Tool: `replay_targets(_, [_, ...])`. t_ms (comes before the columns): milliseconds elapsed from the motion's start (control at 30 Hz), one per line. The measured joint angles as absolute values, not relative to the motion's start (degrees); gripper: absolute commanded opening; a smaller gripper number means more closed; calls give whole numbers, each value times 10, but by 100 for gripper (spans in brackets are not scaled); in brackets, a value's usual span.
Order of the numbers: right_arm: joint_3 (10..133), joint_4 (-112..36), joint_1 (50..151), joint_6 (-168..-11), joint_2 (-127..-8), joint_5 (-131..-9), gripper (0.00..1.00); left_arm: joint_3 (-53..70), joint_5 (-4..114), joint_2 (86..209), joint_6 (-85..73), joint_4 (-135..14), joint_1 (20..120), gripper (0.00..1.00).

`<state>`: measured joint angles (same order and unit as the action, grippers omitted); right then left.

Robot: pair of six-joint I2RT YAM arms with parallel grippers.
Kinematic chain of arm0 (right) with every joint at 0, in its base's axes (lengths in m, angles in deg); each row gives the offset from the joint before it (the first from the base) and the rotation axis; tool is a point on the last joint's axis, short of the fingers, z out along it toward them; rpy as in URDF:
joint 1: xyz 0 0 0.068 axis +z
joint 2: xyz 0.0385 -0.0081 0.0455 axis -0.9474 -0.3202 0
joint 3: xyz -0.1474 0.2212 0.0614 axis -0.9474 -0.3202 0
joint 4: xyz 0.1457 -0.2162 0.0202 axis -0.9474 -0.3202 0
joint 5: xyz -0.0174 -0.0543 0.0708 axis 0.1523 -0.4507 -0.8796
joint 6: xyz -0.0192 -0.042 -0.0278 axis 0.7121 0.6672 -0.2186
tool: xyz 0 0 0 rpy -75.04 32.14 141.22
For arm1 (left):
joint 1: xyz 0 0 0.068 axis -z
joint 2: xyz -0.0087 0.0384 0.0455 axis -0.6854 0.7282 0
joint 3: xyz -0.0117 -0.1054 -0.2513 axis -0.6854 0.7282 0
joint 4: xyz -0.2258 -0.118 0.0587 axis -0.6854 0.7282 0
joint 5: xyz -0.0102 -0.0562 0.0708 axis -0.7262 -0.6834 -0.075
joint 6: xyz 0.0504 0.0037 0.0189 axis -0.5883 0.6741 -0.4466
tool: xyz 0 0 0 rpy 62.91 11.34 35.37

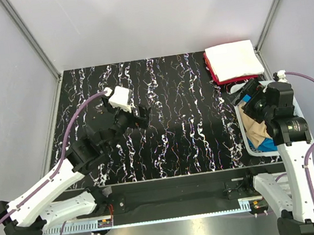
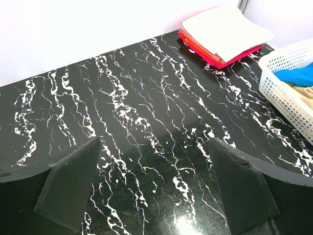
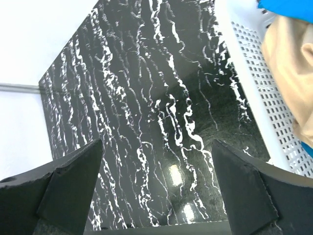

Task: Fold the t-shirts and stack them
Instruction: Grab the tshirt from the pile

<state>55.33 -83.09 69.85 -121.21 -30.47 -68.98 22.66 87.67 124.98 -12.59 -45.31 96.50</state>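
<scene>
Loosely bunched, the tan shirt (image 1: 257, 128) lies unfolded in the basket (image 1: 245, 135) at the right edge of the table (image 1: 175, 126). The blue shirt (image 1: 269, 145) is crumpled in the same basket and touches it, with blue showing at both the near and far ends of the tan cloth. Beyond the basket, in the far right corner of the table, the white shirt (image 1: 231, 59) sits folded flat on the folded red shirt (image 1: 209, 69), whose edges stick out along the left and near sides. That stack lies just beside the basket's far end; whether they touch cannot be told.

The right end effector (image 1: 245, 95) hangs over the basket's far left corner, released, jaws spread wide and holding nothing. Its wrist view looks down past the basket's mesh wall, with the tan shirt up to the right of its fingers, untouched. The left end effector (image 1: 141, 118) hovers over the left-centre of the table, well apart from all four shirts, likewise released and empty. Between its fingers (image 2: 73, 186) only the black, white-veined surface shows.
</scene>
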Motion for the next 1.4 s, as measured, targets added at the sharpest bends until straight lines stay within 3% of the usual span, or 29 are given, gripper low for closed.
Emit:
replay_targets(267, [604, -859, 699, -1223, -329, -609, 100, 227, 876, 1246, -125, -453, 965, 99])
replay_targets(433, [679, -874, 693, -1254, -392, -447, 100, 227, 874, 1242, -125, -453, 965, 99])
replay_targets(567, [703, -876, 637, -1278, -463, -396, 100, 227, 874, 1242, -125, -452, 965, 99])
replay_targets(767, [694, -883, 512, -1293, -608, -399, 91, 227, 873, 1241, -125, -452, 965, 99])
replay_targets(800, [686, -885, 504, -1296, -622, -402, 86, 227, 873, 1240, -125, -452, 965, 99])
replay_targets(1033, [625, -877, 472, -1301, -658, -399, 70, 227, 873, 1241, -125, -452, 965, 99])
replay_targets(1400, [606, -842, 463, -1285, -628, -443, 66, 227, 857, 1264, -115, -448, 965, 99])
